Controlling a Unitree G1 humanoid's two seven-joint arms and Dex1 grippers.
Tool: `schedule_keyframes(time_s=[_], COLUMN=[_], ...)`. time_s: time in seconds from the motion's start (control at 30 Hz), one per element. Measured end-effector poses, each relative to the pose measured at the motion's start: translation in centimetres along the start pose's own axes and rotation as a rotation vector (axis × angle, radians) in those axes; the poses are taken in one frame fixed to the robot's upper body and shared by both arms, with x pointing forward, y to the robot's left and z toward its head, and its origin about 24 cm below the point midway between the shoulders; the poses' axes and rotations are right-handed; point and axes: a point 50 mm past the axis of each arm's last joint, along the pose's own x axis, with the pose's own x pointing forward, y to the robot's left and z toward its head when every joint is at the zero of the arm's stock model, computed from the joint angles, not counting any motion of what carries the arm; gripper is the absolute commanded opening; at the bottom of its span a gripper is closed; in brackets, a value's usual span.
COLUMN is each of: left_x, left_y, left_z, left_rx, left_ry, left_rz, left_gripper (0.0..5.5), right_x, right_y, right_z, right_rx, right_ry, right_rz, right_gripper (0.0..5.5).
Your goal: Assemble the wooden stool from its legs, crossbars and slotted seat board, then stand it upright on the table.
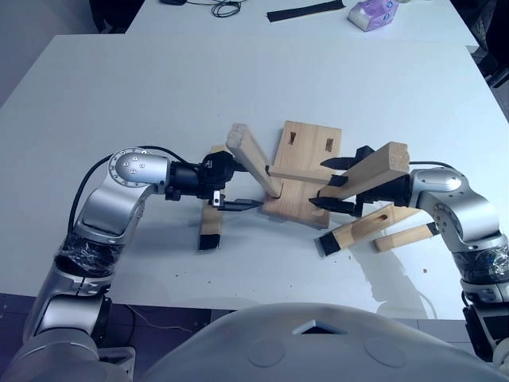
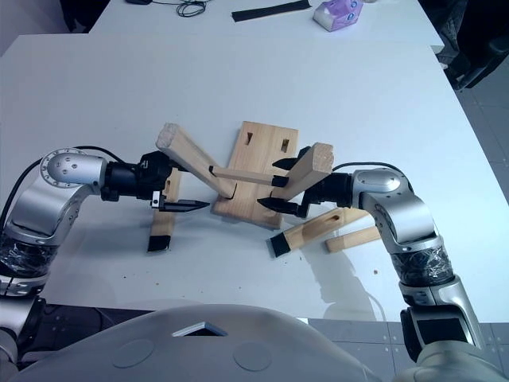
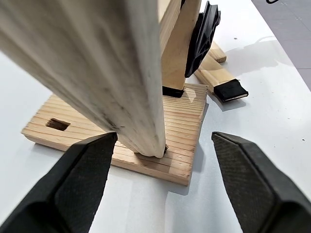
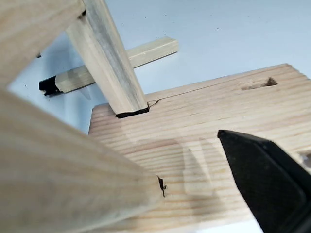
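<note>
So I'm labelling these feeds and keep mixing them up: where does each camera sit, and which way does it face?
Left eye, right eye: on the head, facing forward and down over the table; both arms show.
Left wrist: on that wrist, past the open left claw toward a leg in the seat board.
Right wrist: on that wrist, toward the seat board; one finger of the right claw shows.
Shared: both wrist views show the seat board.

Two legs point(image 1: 253, 159) stand slotted into the seat board point(image 1: 306, 143).
</note>
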Motion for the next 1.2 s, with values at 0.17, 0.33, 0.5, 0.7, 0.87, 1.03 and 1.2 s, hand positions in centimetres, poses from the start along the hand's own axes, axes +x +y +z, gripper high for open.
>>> schedule_keyframes(time_s=[0.17, 0.33, 0.5, 0.7, 0.87, 1.03, 1.2], left_x=[0.0, -0.3, -1.1, -1.8, -1.8, -1.7, -1.6], left_y=[0.2, 0.6, 1.1, 2.0, 2.3, 2.2, 2.2], left_z=[0.1, -0.4, -1.1, -0.6, -0.3, -0.4, -0.4], left_rx=[-0.006, -0.010, -0.026, 0.002, 0.016, 0.015, 0.013], left_ry=[-0.019, -0.012, 0.014, 0.026, 0.023, 0.021, 0.020], left_rz=[0.000, 0.024, 0.050, 0.061, 0.063, 0.062, 0.062], left_gripper=[3.60, 3.60, 3.60, 3.60, 3.60, 3.60, 3.60], right_x=[-0.4, -0.8, -1.3, -2.3, -3.0, -2.8, -2.8], right_y=[-0.2, -0.4, -0.5, -1.4, -1.8, -0.3, 0.8], right_z=[0.3, 0.3, -0.2, -1.2, -1.6, -1.2, -0.1], right_rx=[0.005, 0.002, 0.018, 0.034, 0.058, 0.119, 0.155], right_ry=[0.004, 0.019, 0.025, 0.011, -0.001, -0.066, -0.141], right_rz=[0.004, 0.003, -0.012, -0.067, -0.110, 0.010, 0.108], right_gripper=[5.39, 5.39, 5.39, 5.39, 5.39, 5.39, 5.39])
